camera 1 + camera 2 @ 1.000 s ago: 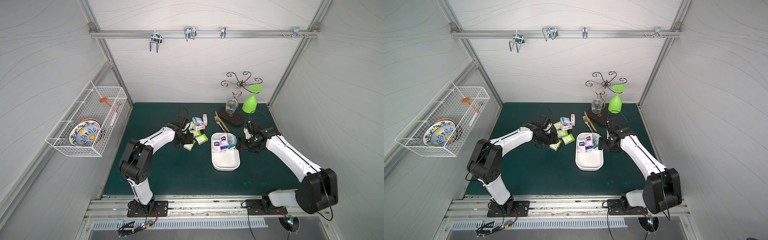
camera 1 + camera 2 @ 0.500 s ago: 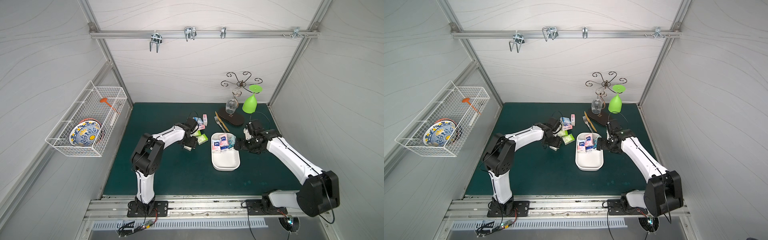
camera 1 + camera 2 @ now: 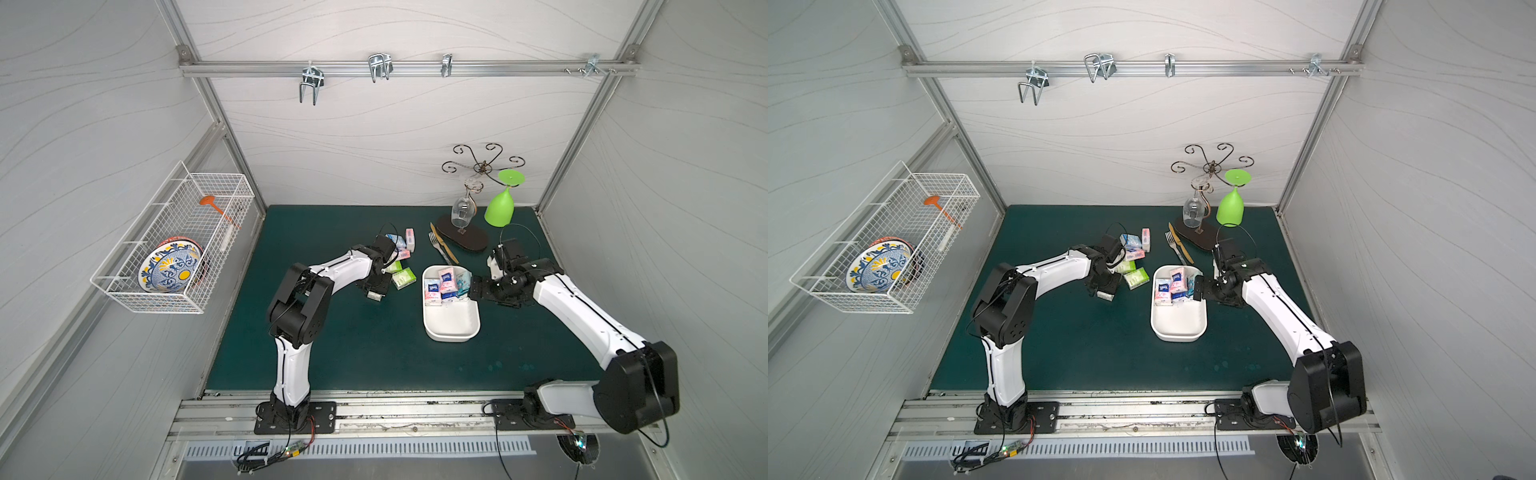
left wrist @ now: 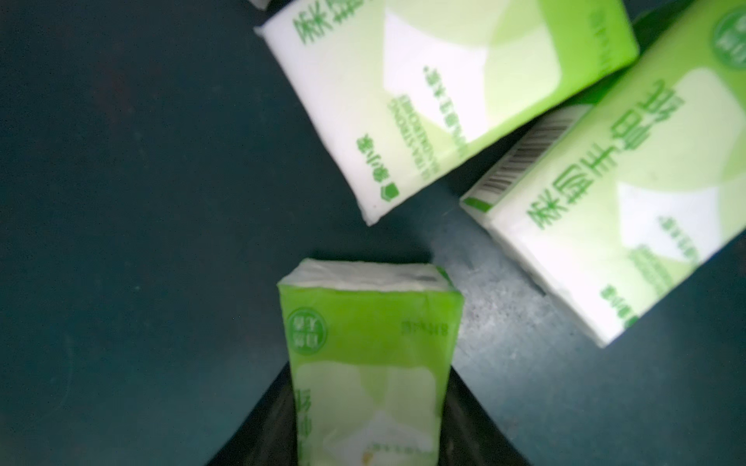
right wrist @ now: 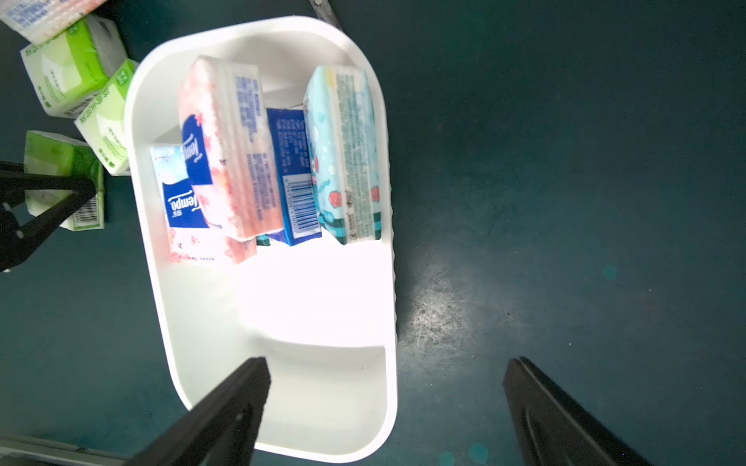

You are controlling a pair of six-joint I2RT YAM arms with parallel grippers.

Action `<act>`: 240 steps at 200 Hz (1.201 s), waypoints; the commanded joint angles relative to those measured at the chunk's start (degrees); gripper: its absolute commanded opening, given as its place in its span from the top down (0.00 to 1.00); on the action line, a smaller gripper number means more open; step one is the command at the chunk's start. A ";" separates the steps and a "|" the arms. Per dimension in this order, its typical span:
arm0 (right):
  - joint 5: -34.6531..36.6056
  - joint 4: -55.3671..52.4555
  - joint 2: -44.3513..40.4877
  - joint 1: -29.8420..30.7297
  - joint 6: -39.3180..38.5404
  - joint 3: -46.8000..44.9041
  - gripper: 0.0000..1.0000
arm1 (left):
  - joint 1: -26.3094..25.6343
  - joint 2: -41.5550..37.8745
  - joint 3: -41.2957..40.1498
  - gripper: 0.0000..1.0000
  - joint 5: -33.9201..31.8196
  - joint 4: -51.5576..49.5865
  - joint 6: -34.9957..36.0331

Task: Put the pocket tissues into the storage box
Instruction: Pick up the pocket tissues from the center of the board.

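Jaws of the left gripper (image 4: pixel 369 387) are closed on the two sides of one green pack (image 4: pixel 369 335) of tissues, and the end of the pack stands out in front of the fingers. In both top views we see this gripper to the left of the storage box (image 3: pixel 451 322) (image 3: pixel 1177 322), apart from it and low over the green mat (image 3: pixel 332 340). We cannot tell if the held pack touches the mat.

Jaws of the right gripper (image 5: pixel 389 363) stand wide apart and hold nothing. This gripper is just beside the right rim of the box. In its wrist view, one finger shows in front of the empty part of the box and the other in front of the mat outside the box.

Inside the box, some tissue packs are crowded at the far end: a pink pack (image 5: pixel 230 161), a dark blue pack (image 5: pixel 292 173), a light blue pack (image 5: pixel 343 153) and a Tempo pack (image 5: pixel 181 205) with pink and blue. The near half of the box is bare.

Two more green packs (image 4: pixel 444 88) (image 4: pixel 625 201) lie on the mat just beside the left rim of the box. A few pink and light blue packs (image 3: pixel 402 249) lie farther back, beyond the far left corner of the box.
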 commanded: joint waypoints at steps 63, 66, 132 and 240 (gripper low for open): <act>-0.37 0.21 -0.84 -0.36 2.27 -0.07 0.03 | -1.81 -14.36 -2.89 0.52 6.11 -6.35 -14.24; -0.42 0.34 -0.82 -0.34 2.36 -0.06 0.03 | -2.04 -15.23 -3.44 0.52 6.78 -6.31 -15.18; -2.79 1.82 -3.24 -0.32 6.15 -1.96 0.03 | -13.56 -24.19 -6.06 0.52 14.51 -5.55 -27.84; -3.24 1.35 -11.67 -0.48 7.63 -5.15 0.03 | -23.22 -10.56 7.10 0.51 10.95 -4.63 -37.96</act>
